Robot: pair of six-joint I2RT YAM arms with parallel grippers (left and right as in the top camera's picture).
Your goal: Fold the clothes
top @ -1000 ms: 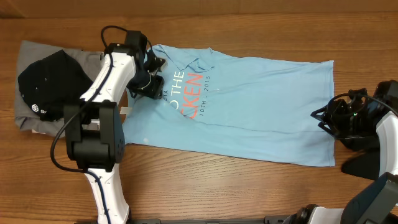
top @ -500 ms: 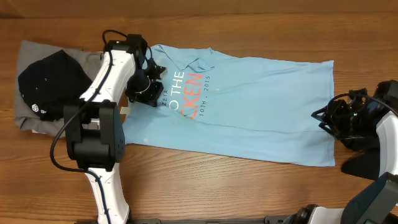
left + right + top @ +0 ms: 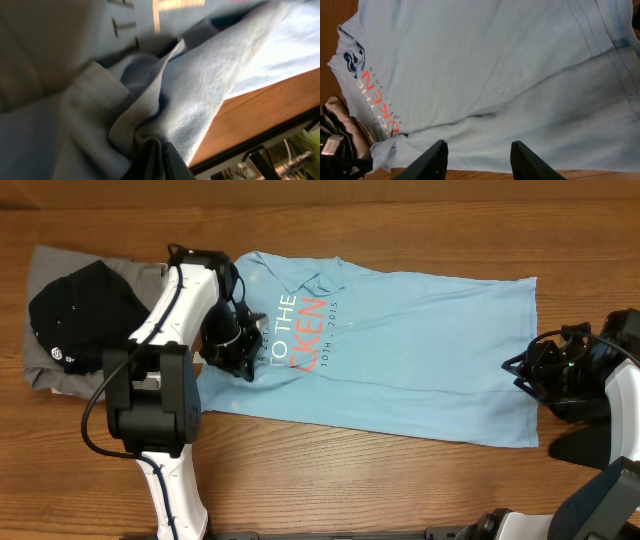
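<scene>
The light-blue T-shirt [image 3: 420, 345] with white and red print lies spread across the table's middle, its left end folded over. My left gripper [image 3: 238, 350] is shut on a pinched fold of the shirt's fabric [image 3: 165, 105] at that left end, over the print. My right gripper [image 3: 479, 155] is open and empty, hovering just off the shirt's right edge [image 3: 530, 360]. The right wrist view shows the shirt [image 3: 495, 65] below the open fingers.
A grey garment [image 3: 60, 265] lies at the far left with a black cap [image 3: 80, 310] on it. A beige garment [image 3: 35, 55] shows beside the shirt in the right wrist view. The table's front edge [image 3: 280, 120] is close.
My left gripper has moved toward the front with the shirt's left end, uncovering more of the print. The right arm has not moved.
</scene>
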